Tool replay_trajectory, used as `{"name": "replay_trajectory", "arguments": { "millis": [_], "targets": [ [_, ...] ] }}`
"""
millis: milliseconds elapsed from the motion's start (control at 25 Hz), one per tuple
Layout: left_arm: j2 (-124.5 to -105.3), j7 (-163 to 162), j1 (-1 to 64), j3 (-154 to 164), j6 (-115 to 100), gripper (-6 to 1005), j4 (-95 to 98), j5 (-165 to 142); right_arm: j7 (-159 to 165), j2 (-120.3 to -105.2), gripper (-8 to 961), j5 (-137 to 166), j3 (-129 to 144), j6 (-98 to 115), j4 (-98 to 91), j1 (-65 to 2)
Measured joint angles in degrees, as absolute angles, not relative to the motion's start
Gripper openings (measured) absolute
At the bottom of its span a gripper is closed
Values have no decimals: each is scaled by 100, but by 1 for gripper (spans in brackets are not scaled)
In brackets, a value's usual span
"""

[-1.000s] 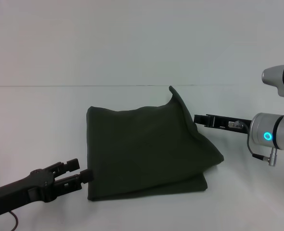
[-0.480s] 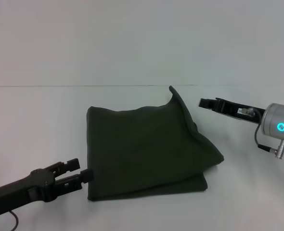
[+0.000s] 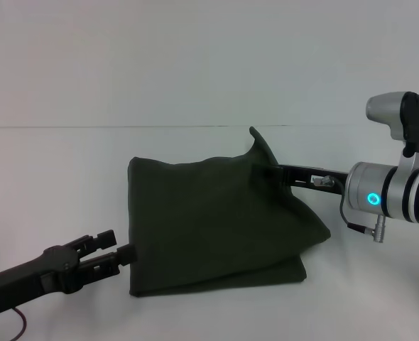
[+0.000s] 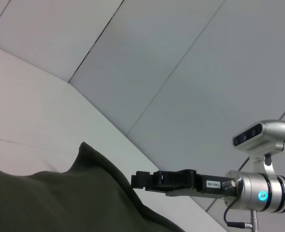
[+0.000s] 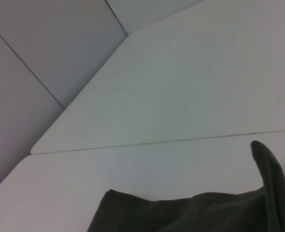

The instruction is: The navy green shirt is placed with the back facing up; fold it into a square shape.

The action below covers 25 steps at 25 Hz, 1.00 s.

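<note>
A plain white table fills the head view, with a thin seam running across it behind the cloth, and pale wall panels show beyond it in the wrist views. In the middle of the table lies the navy green shirt, a dark olive, matte, unprinted fabric already folded into a rough, slightly skewed rectangle. Its near edge shows two stacked layers, its left side is fairly straight, and its right side bulges outward to a blunt point. The far right corner stands up from the table as a small raised peak. The right gripper reaches in level from the right, its black fingers at the base of that peak and touching the cloth; whether they are pinched on the fabric or parted cannot be told. The left gripper sits low at the near left corner of the shirt, its two fingers parted with a gap between them, the lower finger's tip just at the cloth edge, holding nothing.
</note>
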<state>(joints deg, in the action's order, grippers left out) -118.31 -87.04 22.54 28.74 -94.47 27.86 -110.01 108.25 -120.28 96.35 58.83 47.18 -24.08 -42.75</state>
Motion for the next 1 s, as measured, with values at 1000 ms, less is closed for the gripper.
{"name": "replay_trajectory", "arguments": {
  "millis": [1000],
  "targets": [
    [-11821,-8746,2264,2874,-9503,920,2786,-10995,10950,-11961,376,9618,5229,4228,-2438,-3815]
  ]
}}
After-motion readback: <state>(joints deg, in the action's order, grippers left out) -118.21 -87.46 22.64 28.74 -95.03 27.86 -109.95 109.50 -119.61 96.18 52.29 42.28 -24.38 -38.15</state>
